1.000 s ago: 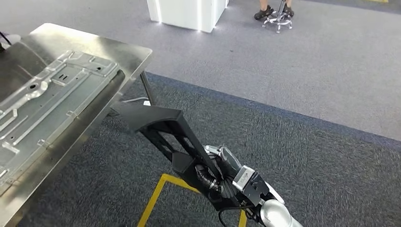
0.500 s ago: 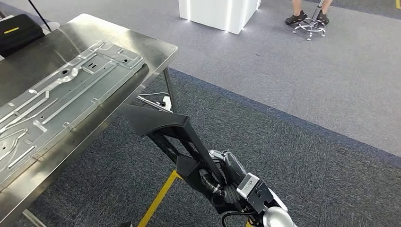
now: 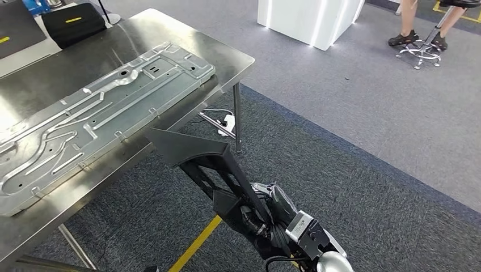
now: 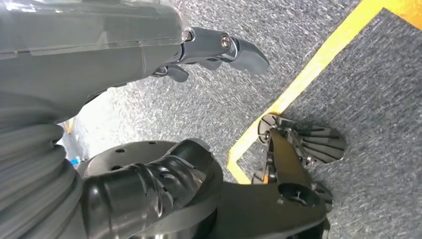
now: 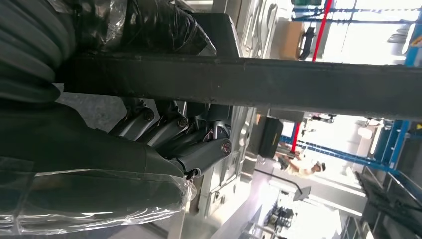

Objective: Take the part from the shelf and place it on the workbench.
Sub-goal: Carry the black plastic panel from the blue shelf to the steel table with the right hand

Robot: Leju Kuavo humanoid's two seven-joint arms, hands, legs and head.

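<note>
The right hand [image 3: 271, 211] grips the black part [image 3: 195, 154] over dark carpet [image 3: 351, 187] just beside the steel workbench [image 3: 227, 54] bearing a stamped metal panel [image 3: 102, 122], while the left hand [image 4: 214, 47] hangs loose and empty, with lighter carpet [image 3: 340, 85], a white pillar [image 3: 309, 20] and a seated person's legs [image 3: 420, 22] farther off.

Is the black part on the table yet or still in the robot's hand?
In hand: the right hand grips the black part, raised beside the steel workbench.

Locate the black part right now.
In the head view the black part is in the right hand, raised over the carpet, its wide end just off the workbench edge, near the metal panel.
</note>
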